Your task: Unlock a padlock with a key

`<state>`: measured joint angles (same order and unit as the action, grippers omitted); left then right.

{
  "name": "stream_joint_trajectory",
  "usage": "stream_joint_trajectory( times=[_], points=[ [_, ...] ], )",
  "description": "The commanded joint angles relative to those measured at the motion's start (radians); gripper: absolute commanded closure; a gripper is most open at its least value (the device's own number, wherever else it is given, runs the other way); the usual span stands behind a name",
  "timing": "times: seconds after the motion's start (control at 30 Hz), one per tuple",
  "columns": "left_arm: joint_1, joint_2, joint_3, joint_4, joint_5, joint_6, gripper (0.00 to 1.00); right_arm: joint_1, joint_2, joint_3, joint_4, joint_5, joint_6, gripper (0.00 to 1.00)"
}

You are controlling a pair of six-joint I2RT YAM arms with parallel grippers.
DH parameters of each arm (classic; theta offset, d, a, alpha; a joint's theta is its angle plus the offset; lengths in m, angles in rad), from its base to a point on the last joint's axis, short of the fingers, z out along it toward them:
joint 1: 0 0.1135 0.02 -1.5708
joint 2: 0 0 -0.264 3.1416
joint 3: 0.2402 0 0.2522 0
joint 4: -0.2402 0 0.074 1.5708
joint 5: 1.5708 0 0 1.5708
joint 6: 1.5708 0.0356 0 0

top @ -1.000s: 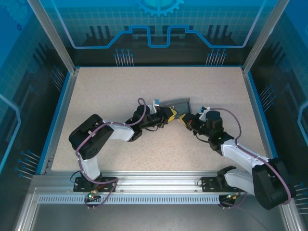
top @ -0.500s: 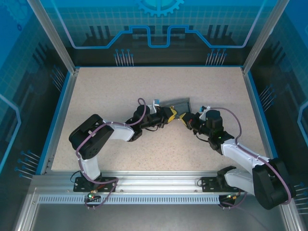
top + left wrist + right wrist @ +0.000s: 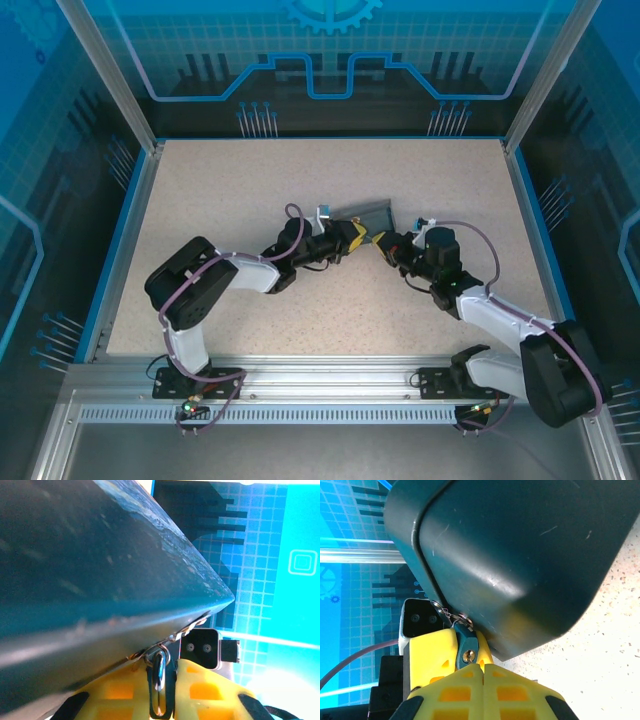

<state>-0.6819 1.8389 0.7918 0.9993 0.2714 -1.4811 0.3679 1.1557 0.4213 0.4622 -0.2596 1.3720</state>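
From above, the two arms are seen meeting near the middle of the speckled counter (image 3: 250,180). The left gripper (image 3: 352,238) and the right gripper (image 3: 383,243) are set tip to tip, just in front of a dark box (image 3: 370,213). That view gives the layout, while the small parts are resolved by the wrist cameras.

In the right wrist view the padlock (image 3: 466,642) is shown clearly. Its blue-teal body hangs at the lower corner of the box, and its thin shackle is passed through a small metal ring on the box edge. A round brass keyhole (image 3: 466,655) is turned toward the camera. A yellow finger (image 3: 432,650) of the left gripper lies against the left side of the padlock body. The right gripper's own jaws are seen pressed fully together just beneath the padlock, their tips touching or nearly touching its lower end. Whether the key is pinched in that seam cannot be told.

In the left wrist view the same spot is seen from the other side. The box underside slopes across the upper left, and the metal shackle (image 3: 160,672) is seen standing in the narrow slot between the left gripper's yellow jaws. Those jaws are closed to a slight gap on the padlock. A grey block with two screws (image 3: 202,647) is seen just beyond them.
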Motion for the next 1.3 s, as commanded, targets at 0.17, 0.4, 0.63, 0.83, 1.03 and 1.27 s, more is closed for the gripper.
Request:
stream_joint_trajectory(
  times=[0.17,0.4,0.63,0.83,1.03,1.27],
  points=[
    [-0.073,0.049,0.05,0.176,0.025,-0.075,1.0,0.04,0.017,-0.009,0.096,0.029,-0.017,1.0],
    [-0.078,0.033,0.053,0.167,0.022,-0.074,1.0,0.037,0.021,-0.045,0.128,0.059,-0.022,1.0],
    [-0.08,0.031,0.057,0.164,0.019,-0.073,1.0,0.038,0.046,-0.056,0.182,0.053,-0.044,1.0],
    [-0.081,0.033,0.06,0.164,0.019,-0.074,1.0,0.037,0.068,-0.058,0.205,0.043,-0.036,1.0],
    [-0.081,0.033,0.06,0.16,0.019,-0.072,1.0,0.049,0.098,-0.056,0.226,0.04,-0.022,1.0],
    [-0.082,0.033,0.06,0.158,0.02,-0.07,1.0,0.052,0.113,-0.053,0.245,0.048,-0.002,1.0]
  ],
)
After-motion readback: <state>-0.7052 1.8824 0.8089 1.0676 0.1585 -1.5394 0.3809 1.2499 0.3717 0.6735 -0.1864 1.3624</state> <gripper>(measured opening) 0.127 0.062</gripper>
